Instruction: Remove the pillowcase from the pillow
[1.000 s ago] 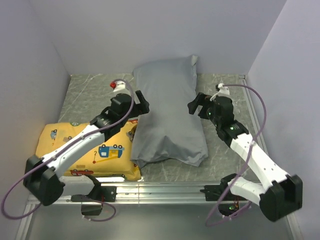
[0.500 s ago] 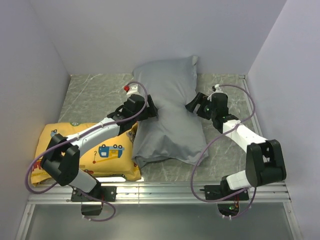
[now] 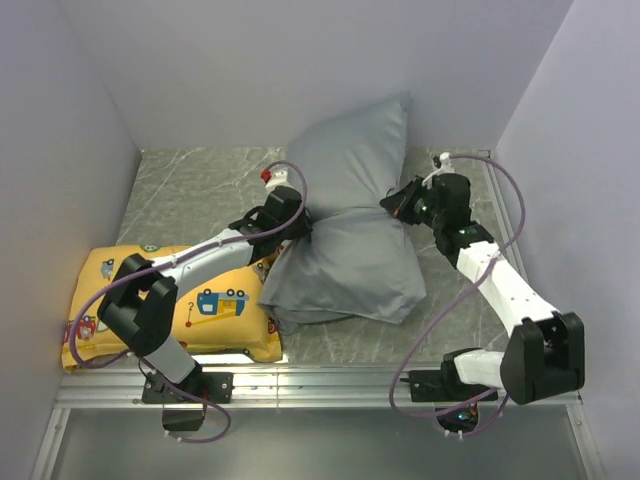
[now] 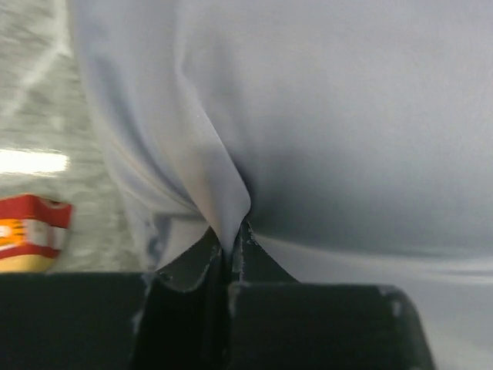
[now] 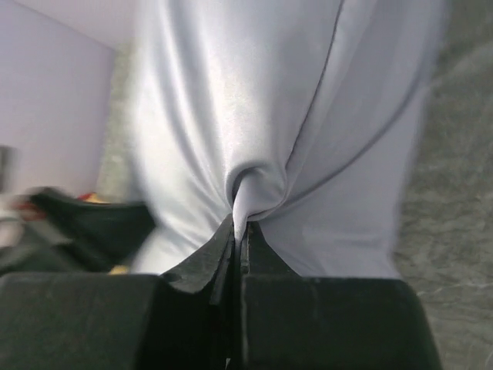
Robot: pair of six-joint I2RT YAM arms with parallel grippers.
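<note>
The large plain grey fabric pillowcase (image 3: pixel 345 235) lies mid-table on the marbled grey table (image 3: pixel 190 185), fully covering its pillow (no white filling shows in any view). Its long axis runs from the near edge toward the back wall and leans slightly right. The far end stands up against the wall with one corner pointing up and right, and the near end lies flat and broad. At mid-length it is nipped into a waist, and that is where both arms are.

The left jaws sit on the cover's left flank and the right jaws on its right flank, so the cover lies directly between them, its long axis crossing the line from one to the other. Neither arm is nearer, since both are touching cloth. In the left wrist view the jaws are closed on a pinched ridge of grey fabric (image 4: pixel 231 208), and the right wrist view shows the same on a gathered fold (image 5: pixel 243 193).

I can't tell which end is open, and I judge the coming pull depends on that.

The yellow pillow with cartoon vehicles (image 3: pixel 170 300) lies under the left arm (image 3: pixel 200 262), touching the cover's near-left corner.
</note>
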